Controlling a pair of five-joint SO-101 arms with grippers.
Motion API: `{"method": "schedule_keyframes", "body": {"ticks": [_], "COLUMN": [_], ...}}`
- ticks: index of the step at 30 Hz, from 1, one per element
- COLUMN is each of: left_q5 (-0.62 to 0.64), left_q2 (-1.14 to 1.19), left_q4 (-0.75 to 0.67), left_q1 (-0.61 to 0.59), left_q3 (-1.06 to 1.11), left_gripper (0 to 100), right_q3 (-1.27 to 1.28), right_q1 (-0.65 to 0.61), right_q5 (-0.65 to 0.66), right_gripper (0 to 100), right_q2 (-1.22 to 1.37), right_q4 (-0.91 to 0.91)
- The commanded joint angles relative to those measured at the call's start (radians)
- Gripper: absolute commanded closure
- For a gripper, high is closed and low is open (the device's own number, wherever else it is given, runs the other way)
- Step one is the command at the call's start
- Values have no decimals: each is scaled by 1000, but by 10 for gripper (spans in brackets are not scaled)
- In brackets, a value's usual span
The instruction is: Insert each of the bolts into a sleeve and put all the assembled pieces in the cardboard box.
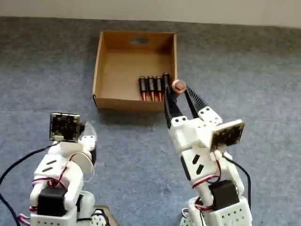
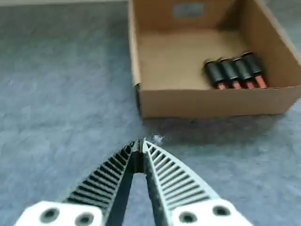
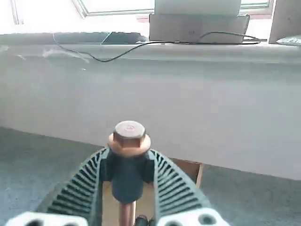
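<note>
High view first: pinching one assembled piece [image 1: 178,86] in the right hand [image 1: 178,92], closing only as far as the piece allows, hanging over the right wall of the box [image 1: 99,70] near its front corner.

Right wrist view, looking at that piece closely: standing upright between the ribbed fingers [image 3: 89,183], wearing a black sleeve [image 3: 127,174] around the middle, carrying the copper-coloured flanged hex head of the bolt [image 3: 129,136] on top, and poking a thin copper shank out below.

Counting pieces: five in all. Holding one in the right hand; keeping four inside the box, lying side by side and touching, packed against the near wall toward the right corner, black sleeves pointing inward and copper threaded ends pointing at that wall.

Counting the rest: one open-topped box, two hands.

Left wrist view: pressing the left hand [image 2: 139,143] shut tip to tip, gripping nothing, hovering over the grey-blue worktop [image 2: 56,70] in front of the box's near left corner, apart from it.
</note>
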Motion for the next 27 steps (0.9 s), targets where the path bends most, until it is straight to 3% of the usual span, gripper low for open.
{"method": "schedule_keyframes", "body": {"ticks": [1,9,14,27], "left_q5": [-8,-9,-11,-11], "left_q2": [-97,-68,-68,-67], "left_q4": [3,3,-14,-57], "left_q1": [-87,-91,-84,-85], "left_q3": [116,225,274,306], "left_gripper": [974,973,973,976], "right_q3": [-249,-510,-639,-1227], "right_q1": [-45,-79,-114,-128], "right_q5": [0,-6,-107,-118], "right_gripper": [992,992,992,992], "right_q2": [265,757,1052,1824], "right_q4": [-16,-21,-22,-18]}}
